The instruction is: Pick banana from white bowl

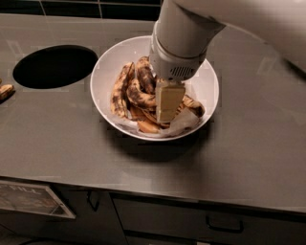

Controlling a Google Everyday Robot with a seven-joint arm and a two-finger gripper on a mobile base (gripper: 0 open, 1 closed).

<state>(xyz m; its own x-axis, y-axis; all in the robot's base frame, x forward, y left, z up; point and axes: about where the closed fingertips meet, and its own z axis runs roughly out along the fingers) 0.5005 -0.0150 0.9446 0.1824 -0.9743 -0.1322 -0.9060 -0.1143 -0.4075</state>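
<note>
Gray cupboard fronts run along the near edge, with a dark drawer handle [224, 225] below and to the right of the gripper and a slanted label [31, 198] far off to its lower left. Above them lies the flat gray countertop [248, 158].

On the countertop sits the white bowl [103, 72], big, round and shiny. Crumpled white paper [184, 122] lines it and pokes up just below and to the right of the gripper. Flat orange peel pieces [146, 125] lie at the near side of the bowl, just left of the gripper's tip.

The gripper [167, 112] points down at a slant into the middle of the bowl, and its tan tip is down among the fruit. I cannot tell how far open it is, or whether it has hold of anything.

The banana [136, 95] is in the bowl, right beside the gripper on its left. It is short and bent, yellow-brown with black spots, and one end runs in behind the tan tip. A longer spotted banana [119, 91] lies further left, along the bowl's wall. A darker banana [146, 74] sits just behind.

The thick white arm [181, 33] rises above the gripper and covers the back of the bowl.

Far to the left is a black round hole [55, 67] in the countertop. A small yellow-brown scrap [5, 91] lies at the left edge. Dark wall tiles [71, 7] run along the very back.
</note>
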